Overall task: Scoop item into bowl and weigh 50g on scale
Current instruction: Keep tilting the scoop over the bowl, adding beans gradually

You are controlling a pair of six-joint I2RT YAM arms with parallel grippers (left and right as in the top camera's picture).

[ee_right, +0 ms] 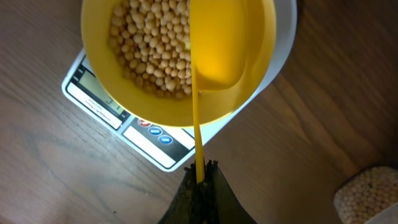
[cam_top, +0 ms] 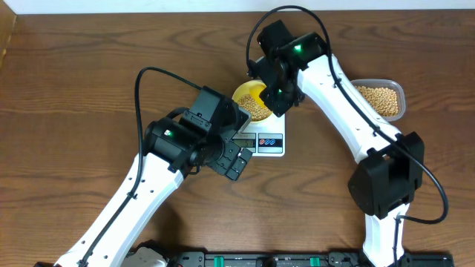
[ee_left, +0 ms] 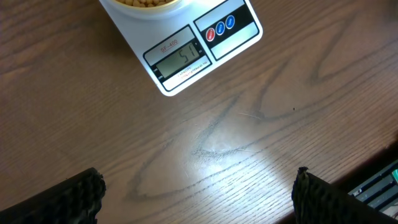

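The white scale (cam_top: pixel 266 143) stands mid-table with the pale-yellow bowl (cam_top: pixel 245 95) on it, part filled with tan beans (cam_top: pixel 258 110). In the left wrist view the scale (ee_left: pixel 186 53) displays 51. My right gripper (ee_right: pixel 200 171) is shut on the handle of the bright yellow scoop (ee_right: pixel 217 50), whose cup hangs turned on its side over the bowl (ee_right: pixel 118 87) and its beans (ee_right: pixel 152 46). In the overhead view the right gripper (cam_top: pixel 278 93) sits over the bowl's right side. My left gripper (ee_left: pixel 199 193) is open and empty above bare table in front of the scale; overhead it shows left of the scale (cam_top: pixel 236 159).
A clear plastic tub (cam_top: pixel 381 99) of beans stands at the right, also at the lower right corner of the right wrist view (ee_right: pixel 367 193). The table's front edge (ee_left: pixel 373 168) runs well away from the left gripper.
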